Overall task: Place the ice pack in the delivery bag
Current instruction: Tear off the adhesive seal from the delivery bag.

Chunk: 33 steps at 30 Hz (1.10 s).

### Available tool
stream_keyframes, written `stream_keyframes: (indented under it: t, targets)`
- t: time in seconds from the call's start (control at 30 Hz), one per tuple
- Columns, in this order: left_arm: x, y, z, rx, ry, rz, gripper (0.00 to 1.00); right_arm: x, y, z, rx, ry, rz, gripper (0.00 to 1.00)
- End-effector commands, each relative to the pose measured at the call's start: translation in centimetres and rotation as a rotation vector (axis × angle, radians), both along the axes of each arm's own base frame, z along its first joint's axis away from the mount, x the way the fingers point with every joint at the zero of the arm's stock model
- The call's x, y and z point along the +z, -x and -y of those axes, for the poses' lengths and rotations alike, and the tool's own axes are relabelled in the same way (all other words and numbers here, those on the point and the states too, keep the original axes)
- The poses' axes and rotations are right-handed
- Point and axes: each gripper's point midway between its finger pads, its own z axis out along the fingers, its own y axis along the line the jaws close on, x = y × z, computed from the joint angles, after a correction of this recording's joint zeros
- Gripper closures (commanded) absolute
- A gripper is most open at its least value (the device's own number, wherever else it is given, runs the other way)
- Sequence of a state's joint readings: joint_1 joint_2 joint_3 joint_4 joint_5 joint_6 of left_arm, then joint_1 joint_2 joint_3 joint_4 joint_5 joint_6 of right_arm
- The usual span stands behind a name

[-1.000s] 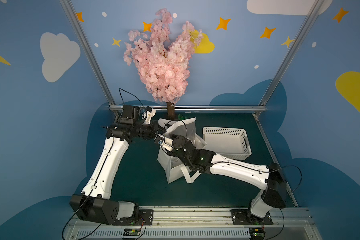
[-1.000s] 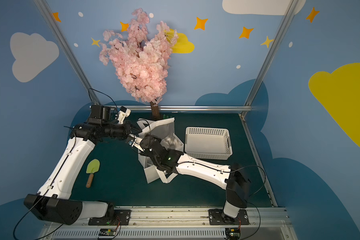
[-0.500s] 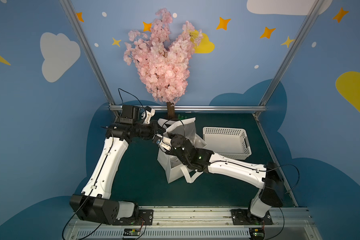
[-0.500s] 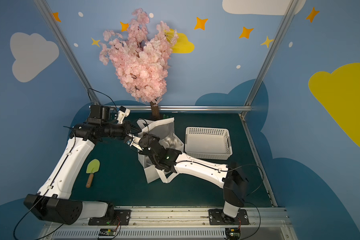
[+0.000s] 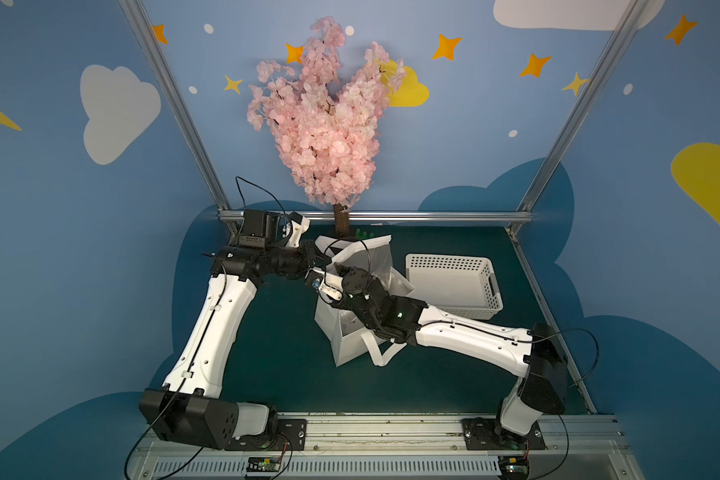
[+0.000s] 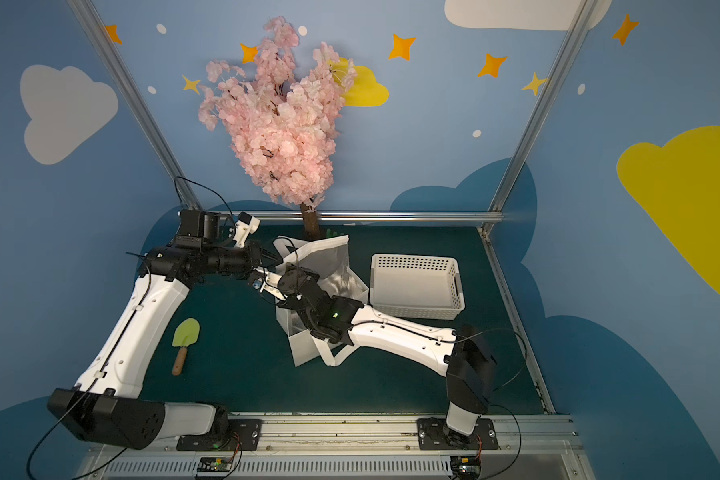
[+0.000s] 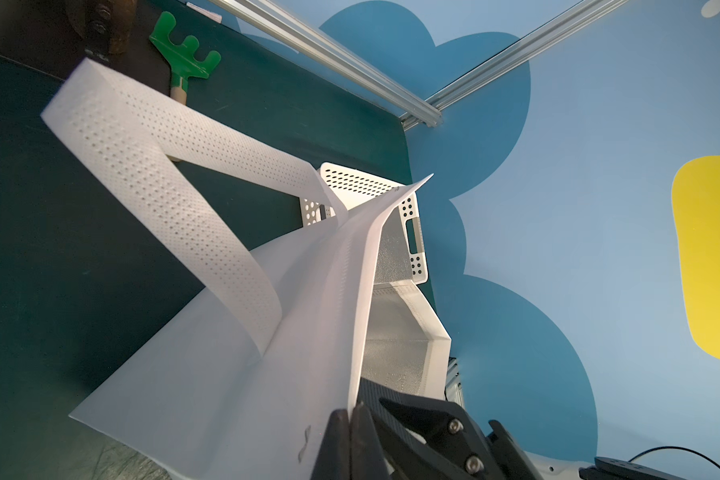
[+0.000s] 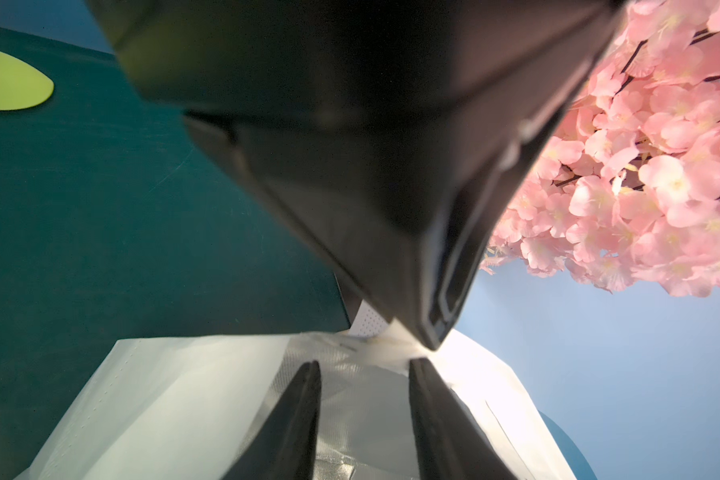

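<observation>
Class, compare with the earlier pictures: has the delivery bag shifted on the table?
No. The delivery bag sits at the same spot beside the white basket and before the rear rail, its edge pinched by the left gripper.

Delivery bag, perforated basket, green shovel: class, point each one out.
delivery bag [image 5: 348, 347]: in a top view, on its front wall.
perforated basket [image 5: 445, 266]: in a top view, on its far wall.
green shovel [image 6: 187, 332]: in a top view, on its blade.

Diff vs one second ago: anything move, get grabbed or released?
The right arm crept slightly toward the left arm, its right gripper over the delivery bag mouth, fingers still apart. Nothing grabbed or released. The left gripper still pinches the bag's edge; basket and trowel unmoved.
</observation>
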State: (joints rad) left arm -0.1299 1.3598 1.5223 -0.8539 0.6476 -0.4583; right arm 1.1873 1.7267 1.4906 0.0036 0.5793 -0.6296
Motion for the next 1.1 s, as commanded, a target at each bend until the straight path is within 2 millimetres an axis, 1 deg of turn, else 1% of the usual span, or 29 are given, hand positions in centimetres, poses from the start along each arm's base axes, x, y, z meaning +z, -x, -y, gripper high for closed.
stream_keyframes:
  t: [0.0,0.13,0.23,0.3,0.4,0.53,0.77,0.93,1.07]
  targets:
    - [-0.1,0.2,0.2,-0.015,0.007,-0.009,0.97,4.1,-0.2,-0.6,0.002,-0.135,0.050,0.59]
    - [-0.3,0.2,0.2,-0.014,0.006,-0.013,0.97,4.4,-0.1,-0.8,0.013,-0.142,0.051,0.61]
    - [-0.2,0.2,0.2,-0.015,0.005,-0.010,0.97,4.5,0.0,-0.9,0.017,-0.144,0.052,0.64]
    - [-0.3,0.2,0.2,-0.013,0.004,-0.013,0.97,4.8,0.1,-0.9,0.020,-0.156,0.056,0.65]
    - [-0.5,0.1,0.1,-0.010,0.002,-0.018,0.97,5.0,0.5,-0.9,0.036,-0.163,0.057,0.63]
    - [-0.5,-0.1,-0.1,-0.001,0.005,-0.022,0.97,5.1,0.6,-0.8,0.038,-0.170,0.060,0.63]
    - [-0.5,-0.3,-0.3,0.011,0.029,-0.045,0.97,4.5,0.6,-1.0,0.047,-0.165,0.052,0.63]
    - [-0.6,-0.3,-0.4,0.012,0.039,-0.056,0.97,4.7,0.5,-0.9,0.047,-0.173,0.056,0.63]
    - [-0.6,-0.2,-0.4,0.011,0.041,-0.057,0.97,4.8,0.5,-1.0,0.050,-0.175,0.063,0.67]
